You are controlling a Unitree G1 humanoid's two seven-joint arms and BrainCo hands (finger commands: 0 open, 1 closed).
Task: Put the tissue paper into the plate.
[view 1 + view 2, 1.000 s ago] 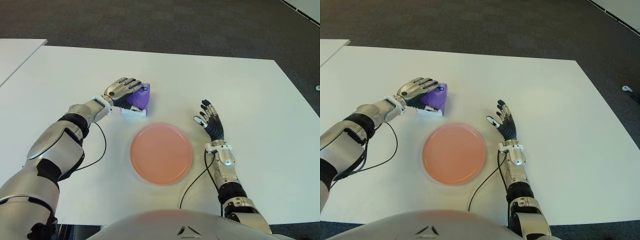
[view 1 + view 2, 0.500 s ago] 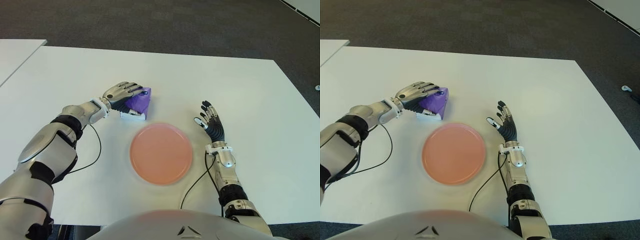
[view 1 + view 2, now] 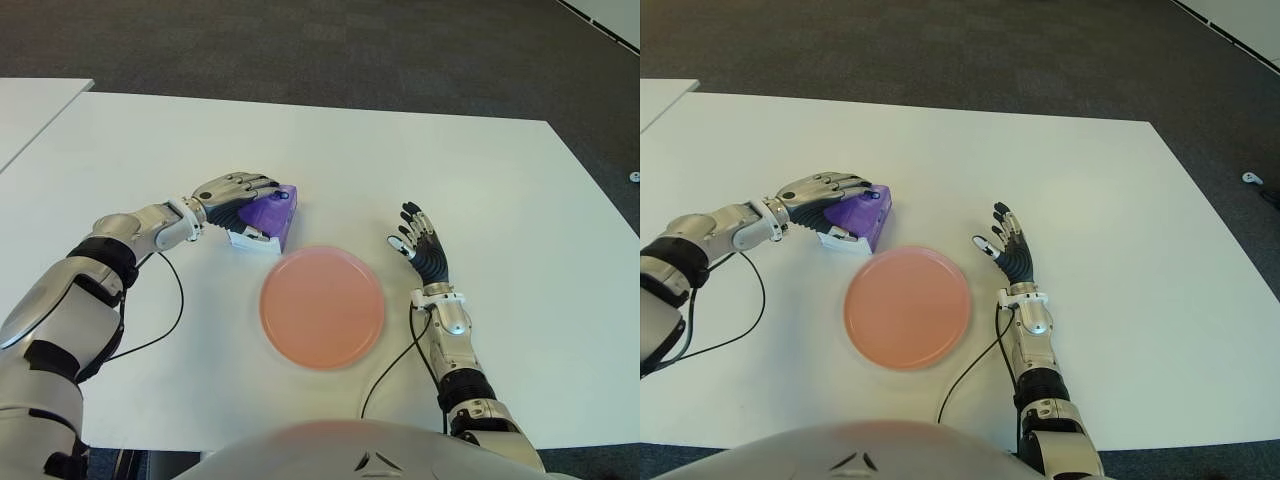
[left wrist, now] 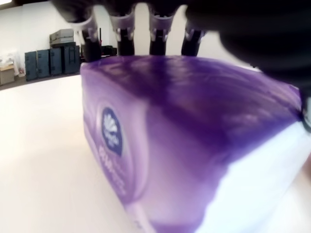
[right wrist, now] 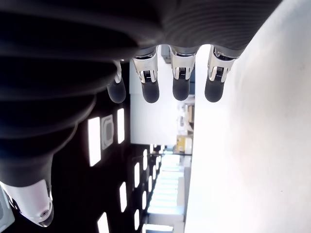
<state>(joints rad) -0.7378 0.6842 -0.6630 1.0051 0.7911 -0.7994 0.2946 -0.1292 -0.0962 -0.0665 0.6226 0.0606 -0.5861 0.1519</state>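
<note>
A purple and white pack of tissue paper (image 3: 264, 217) lies on the white table (image 3: 480, 180), just beyond the left rim of the pink plate (image 3: 322, 306). My left hand (image 3: 232, 192) lies over the pack's top and left side, its fingers (image 4: 125, 30) curled over the far edge, holding it. The pack (image 4: 184, 141) fills the left wrist view, tilted and touching the table. My right hand (image 3: 420, 243) shows to the right of the plate, fingers spread, holding nothing.
A second white table (image 3: 30, 105) stands at the far left, separated by a narrow gap. Dark carpet (image 3: 350, 45) lies beyond the table's far edge. Thin black cables (image 3: 170, 310) trail from both wrists across the table.
My left hand has drawn the tissue pack to the left and nearer, and the pack has tipped lower and flatter. The right hand has not moved.
</note>
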